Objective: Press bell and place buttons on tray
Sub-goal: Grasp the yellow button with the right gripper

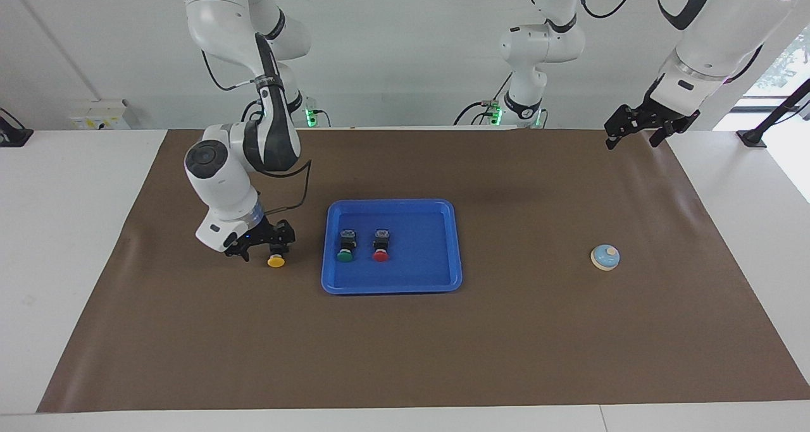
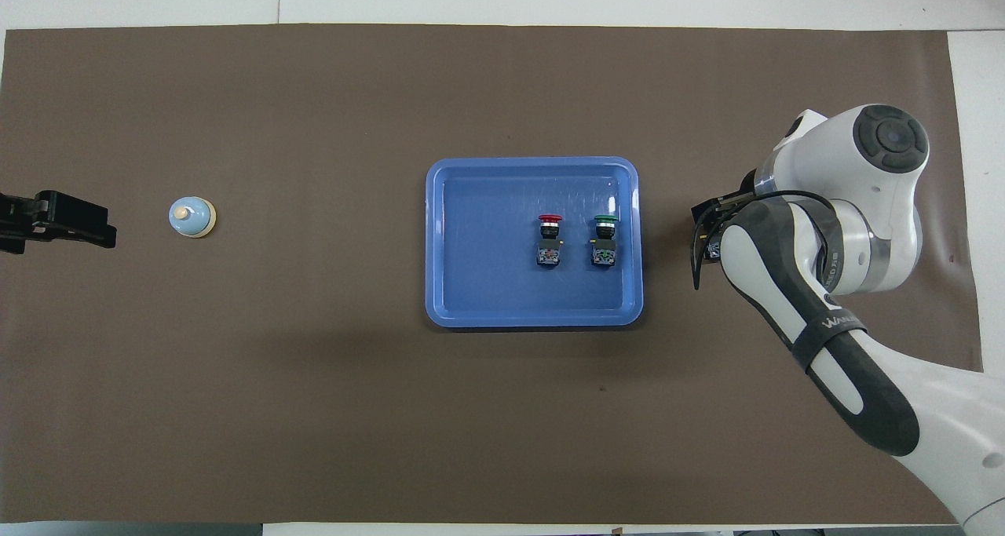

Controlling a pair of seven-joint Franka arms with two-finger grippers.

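Right tool (image 1: 261,247) is down at the yellow button (image 1: 276,259), jaws spread, just beside the tray (image 1: 423,276) toward the right arm's end of the worktop. Green button (image 1: 345,252) and red button (image 1: 380,252) sit inside the tray. Bell (image 1: 605,257) stands well apart from the tray, and the left tool (image 1: 633,128) waits spread, raised above the worktop.

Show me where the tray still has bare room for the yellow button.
The tray is bare from the red button to its rim toward the left arm's end, and along the rim farther from the robots. The green button crowds the end toward the right arm. The open right pincer is at the yellow button on the mat.
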